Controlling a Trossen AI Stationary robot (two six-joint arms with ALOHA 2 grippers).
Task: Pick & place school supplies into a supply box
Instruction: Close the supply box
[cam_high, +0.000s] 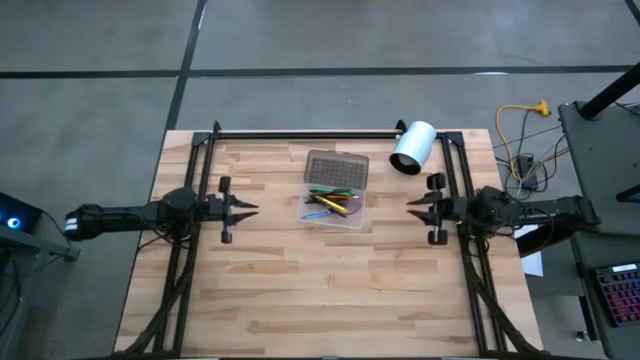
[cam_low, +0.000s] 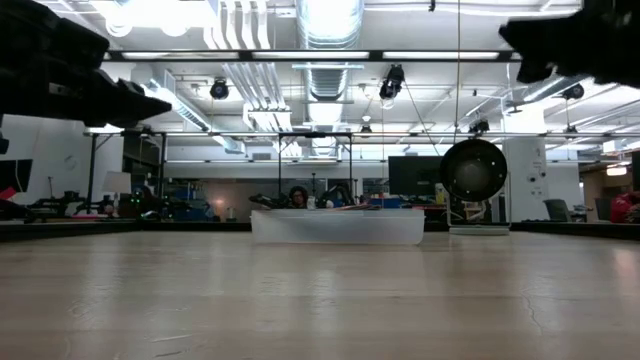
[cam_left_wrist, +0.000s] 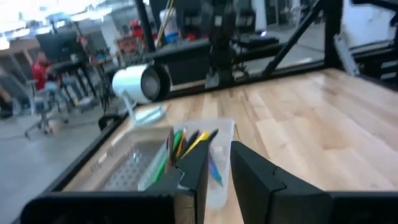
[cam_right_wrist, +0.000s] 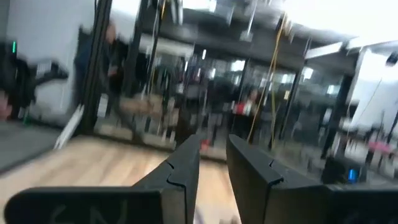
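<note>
My left gripper (cam_high: 250, 208) and right gripper (cam_high: 412, 206) hover empty, fingers slightly parted, flanking the open supply box (cam_high: 334, 203); pencils (cam_high: 330, 202) already lie inside.

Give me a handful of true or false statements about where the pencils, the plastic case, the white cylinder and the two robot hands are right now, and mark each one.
1. The coloured pencils and pens lie inside the translucent plastic case. True.
2. The case's grey textured lid is closed over the pencils. False: it is swung open, lying flat on the side toward the table's far edge.
3. The white cylinder lies on its side near the table's far right corner. True.
4. The left hand is holding a green pencil. False: it holds nothing and sits well to the left of the case.
5. The right hand is resting on the white cylinder. False: it is apart from it, to the right of the case.
</note>
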